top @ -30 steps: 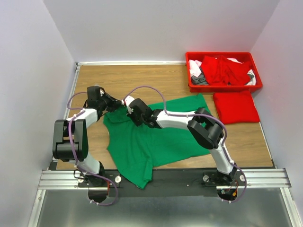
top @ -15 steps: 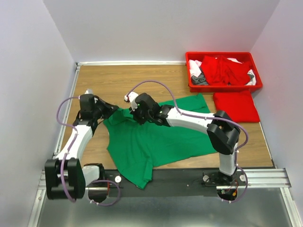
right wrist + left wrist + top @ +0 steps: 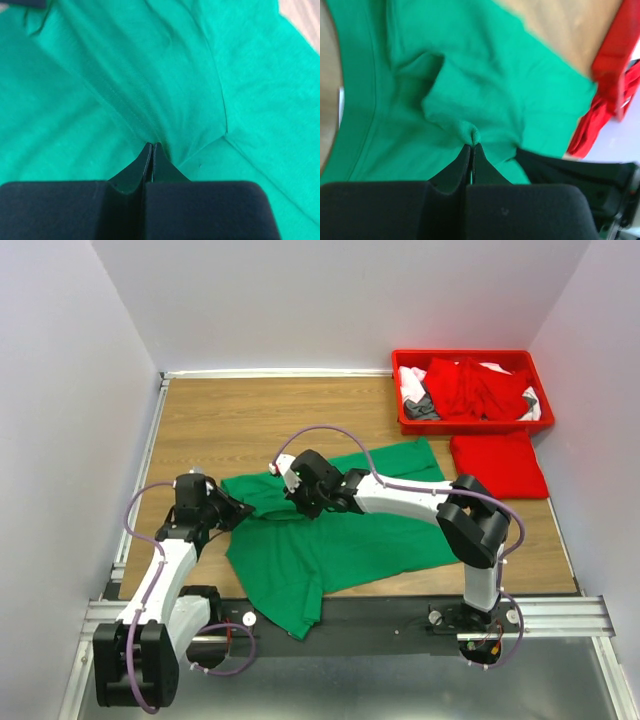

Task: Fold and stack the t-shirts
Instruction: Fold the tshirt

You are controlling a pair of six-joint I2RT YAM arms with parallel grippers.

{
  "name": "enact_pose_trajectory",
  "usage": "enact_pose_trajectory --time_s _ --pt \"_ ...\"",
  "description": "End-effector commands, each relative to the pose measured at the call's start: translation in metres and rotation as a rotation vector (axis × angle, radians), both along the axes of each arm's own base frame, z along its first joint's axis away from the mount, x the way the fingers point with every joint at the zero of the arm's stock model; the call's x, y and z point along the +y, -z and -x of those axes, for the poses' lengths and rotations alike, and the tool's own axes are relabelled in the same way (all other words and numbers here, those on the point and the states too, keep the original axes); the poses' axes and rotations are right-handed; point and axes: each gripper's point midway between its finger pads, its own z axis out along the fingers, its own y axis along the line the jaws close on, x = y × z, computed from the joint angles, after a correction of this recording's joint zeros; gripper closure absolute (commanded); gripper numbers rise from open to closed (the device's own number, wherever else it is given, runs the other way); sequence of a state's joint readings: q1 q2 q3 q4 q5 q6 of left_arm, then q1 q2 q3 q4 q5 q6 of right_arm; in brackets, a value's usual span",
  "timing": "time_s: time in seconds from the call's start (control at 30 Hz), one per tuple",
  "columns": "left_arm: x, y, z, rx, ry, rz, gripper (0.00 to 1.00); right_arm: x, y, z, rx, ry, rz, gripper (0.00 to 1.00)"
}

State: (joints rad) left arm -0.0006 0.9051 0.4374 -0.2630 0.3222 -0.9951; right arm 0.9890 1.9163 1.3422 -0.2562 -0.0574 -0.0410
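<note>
A bright green t-shirt (image 3: 330,535) lies spread on the wooden table, its lower end hanging over the near edge. My left gripper (image 3: 232,511) is shut on a pinch of the green cloth (image 3: 472,134) at the shirt's left edge. My right gripper (image 3: 297,495) is shut on a pinch of the same shirt (image 3: 155,142) near its upper middle. The strip between them is folded over toward the near side. A folded red t-shirt (image 3: 497,466) lies at the right. More red, white and grey garments (image 3: 470,388) lie in the bin.
A red plastic bin (image 3: 407,424) stands at the back right, just behind the folded red shirt. Bare wooden table (image 3: 260,415) shows behind the green shirt. Grey walls close in the left, back and right sides.
The left gripper has pulled the green shirt's far left edge toward the near side, folding it over. The left arm has swung nearer; the right gripper moved slightly nearer.
</note>
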Motion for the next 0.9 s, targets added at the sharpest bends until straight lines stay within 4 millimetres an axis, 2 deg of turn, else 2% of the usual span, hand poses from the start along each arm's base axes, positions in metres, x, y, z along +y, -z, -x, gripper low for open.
enact_pose_trajectory --time_s 0.0,0.23,0.43,0.87 --pt "-0.010 0.006 0.017 0.040 0.032 0.010 1.00 -0.018 0.007 0.005 -0.009 -0.012 0.069 0.97" --pt "-0.019 0.000 0.034 0.053 0.023 0.037 1.00 -0.022 0.013 0.002 -0.024 -0.009 0.097 0.97" --pt "-0.020 0.016 0.050 0.121 0.023 0.033 1.00 -0.020 0.014 0.002 -0.029 -0.032 0.103 0.97" --pt "-0.021 0.014 0.067 0.188 0.040 0.000 1.00 -0.018 0.010 -0.003 -0.059 -0.065 0.114 0.96"
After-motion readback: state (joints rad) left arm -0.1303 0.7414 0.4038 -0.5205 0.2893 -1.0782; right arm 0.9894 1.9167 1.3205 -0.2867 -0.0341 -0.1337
